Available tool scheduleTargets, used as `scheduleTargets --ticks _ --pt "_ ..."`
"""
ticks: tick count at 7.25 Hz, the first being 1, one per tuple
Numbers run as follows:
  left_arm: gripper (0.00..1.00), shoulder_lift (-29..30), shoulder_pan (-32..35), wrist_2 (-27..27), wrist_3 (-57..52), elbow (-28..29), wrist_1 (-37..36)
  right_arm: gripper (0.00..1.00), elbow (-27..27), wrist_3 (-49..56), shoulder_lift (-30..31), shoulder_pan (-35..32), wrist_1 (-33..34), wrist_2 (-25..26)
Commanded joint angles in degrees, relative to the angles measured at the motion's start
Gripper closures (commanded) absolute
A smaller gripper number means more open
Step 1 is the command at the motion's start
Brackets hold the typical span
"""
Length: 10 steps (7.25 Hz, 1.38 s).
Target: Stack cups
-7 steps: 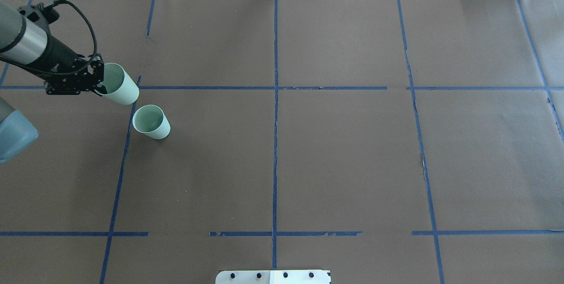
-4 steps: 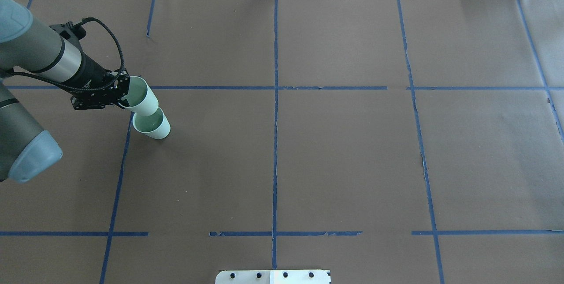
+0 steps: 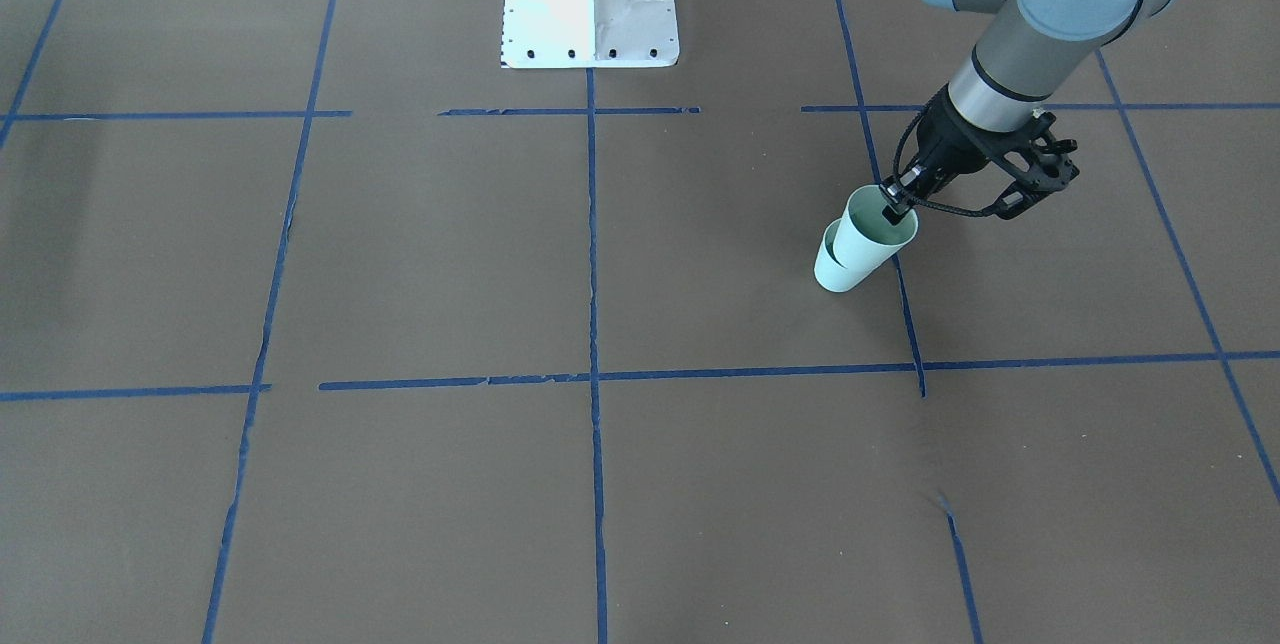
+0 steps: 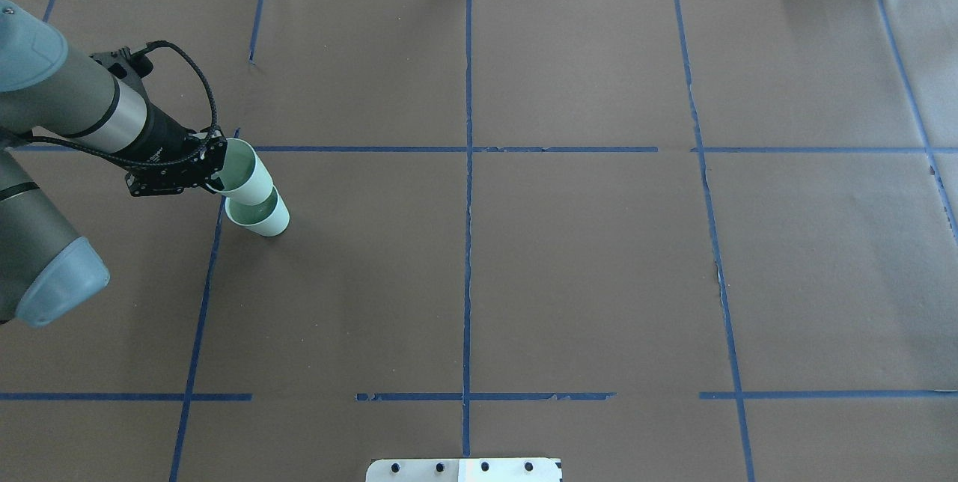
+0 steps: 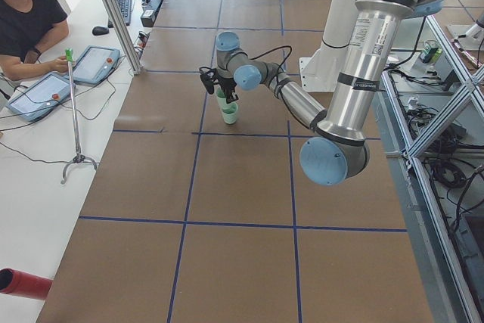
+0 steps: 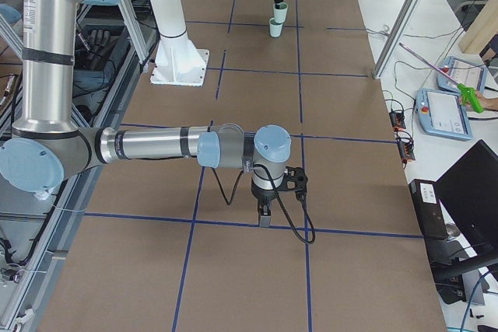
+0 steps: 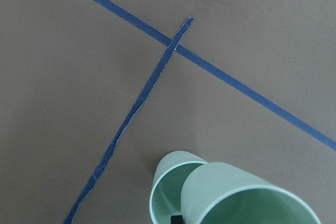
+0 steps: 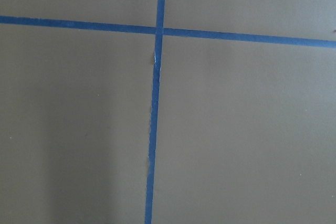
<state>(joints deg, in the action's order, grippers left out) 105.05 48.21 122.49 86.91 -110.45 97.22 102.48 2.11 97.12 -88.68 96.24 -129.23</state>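
Front view: the left hand (image 3: 893, 210) grips one small pale mint-green tapered cup (image 3: 868, 242) by its rim, lowered upright into its standing twin (image 3: 828, 271) on the brown-papered desk (image 3: 500, 254). Left wrist view: the walls look thin, so probably light, slick and crushable; a rim pinch suits. Right-side view: whether the right hand (image 6: 265, 217) is released or clenched, I cannot tell.

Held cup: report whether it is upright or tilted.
Upright. The held cup hangs rim-up from the left gripper, with its base dipping into the mouth of the standing cup, which sits straight.
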Motion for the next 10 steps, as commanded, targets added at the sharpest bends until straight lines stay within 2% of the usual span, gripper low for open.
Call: scheduleTargets --ticks 1,6,7,8,9,10 --pt "1.00 -0.3 -0.4 -0.1 0.0 0.0 0.0 0.00 0.0 0.0 0.0 0.0 0.0 0.0" --pt "0.98 -1.0 -0.8 0.0 0.0 0.6 0.1 0.00 0.0 0.0 0.0 0.0 0.0 -0.1" --pt "0.63 -1.0 -1.0 0.1 -0.2 0.8 0.2 0.00 0.0 0.0 0.0 0.1 0.0 0.0" --pt "0.16 -0.9 -1.1 0.1 -0.4 0.8 0.2 0.00 0.0 0.0 0.0 0.0 0.0 -0.1" --pt "0.00 -0.9 -1.0 0.1 -0.4 0.8 0.2 0.00 0.0 0.0 0.0 0.0 0.0 0.0" --pt "0.00 -0.7 -0.7 0.4 -1.0 0.2 0.3 0.00 0.0 0.0 0.0 0.0 0.0 0.0"
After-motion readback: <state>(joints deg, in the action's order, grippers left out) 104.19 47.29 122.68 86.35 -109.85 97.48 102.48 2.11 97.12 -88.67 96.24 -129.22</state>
